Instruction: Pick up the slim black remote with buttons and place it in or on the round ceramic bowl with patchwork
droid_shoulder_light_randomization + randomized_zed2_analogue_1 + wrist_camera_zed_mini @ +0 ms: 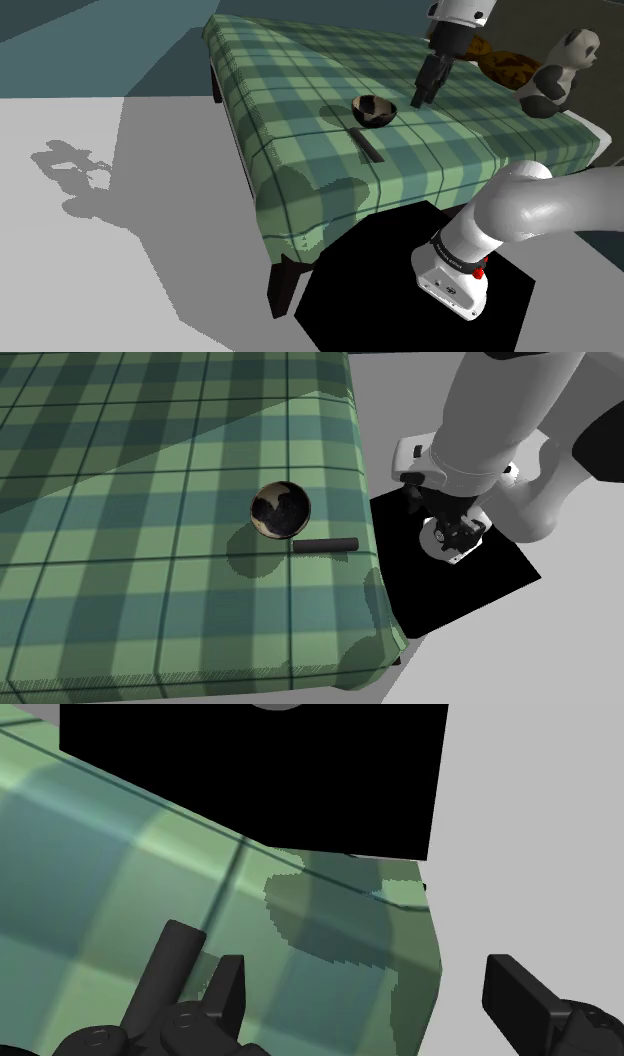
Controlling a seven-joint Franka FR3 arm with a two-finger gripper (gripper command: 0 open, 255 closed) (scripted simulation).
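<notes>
The slim black remote point(367, 143) lies flat on the green plaid tablecloth, just in front of the round bowl point(375, 110), which has a dark, patchy inside. From above, the remote point(324, 544) sits beside the bowl point(280, 510) on the side toward the table's edge and almost touches it. My gripper point(423, 97) hangs above the cloth to the shoulder view's right of the bowl, clear of both. In the wrist view the gripper point(372, 994) is open, its fingers point(228, 986) wide apart with only cloth and floor between them.
The plaid table point(300, 60) drops off to grey floor point(120, 250) near the remote. A panda toy point(560, 72) and a brown object point(506, 66) sit at the table's far right. My black stand point(450, 577) is close to the table corner.
</notes>
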